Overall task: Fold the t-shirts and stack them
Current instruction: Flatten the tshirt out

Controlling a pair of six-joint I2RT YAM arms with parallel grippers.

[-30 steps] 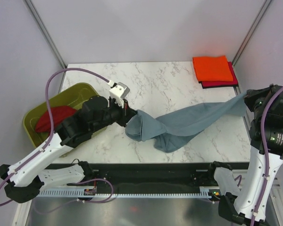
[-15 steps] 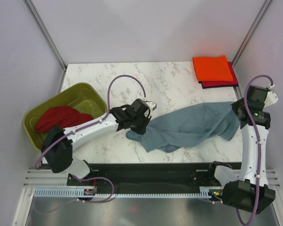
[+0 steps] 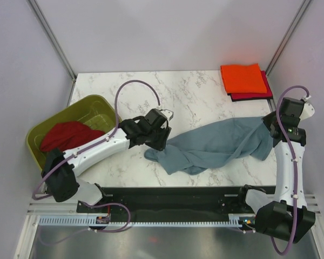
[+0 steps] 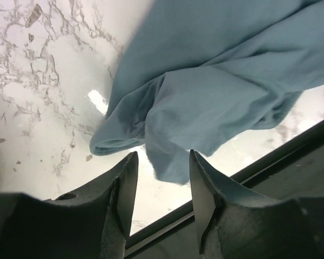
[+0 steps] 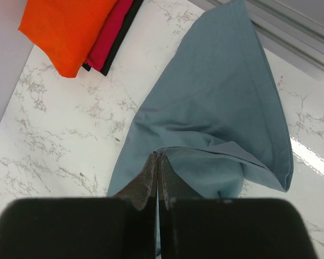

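Note:
The slate blue-grey t-shirt (image 3: 221, 143) lies crumpled across the front of the marble table. My left gripper (image 3: 160, 144) hovers open just above its left end. In the left wrist view the bunched cloth (image 4: 216, 81) lies beyond the spread fingertips (image 4: 130, 164), with nothing between them. My right gripper (image 3: 269, 126) is shut on the shirt's right edge. The right wrist view shows that gripper (image 5: 158, 157) pinching a fold of the cloth (image 5: 221, 108). A folded orange t-shirt (image 3: 241, 78) rests on a folded magenta-red one (image 3: 252, 96) at the back right. A dark red t-shirt (image 3: 67, 135) sits in the tub.
The olive-green tub (image 3: 92, 102) stands at the table's left edge, beside my left arm. The black front rail (image 3: 173, 194) runs close under the shirt. Frame posts rise at both back corners.
The shirt, held stretched between both grippers a second ago, has come down onto the table. My left gripper has just opened and let go of its left end; the right still grips.

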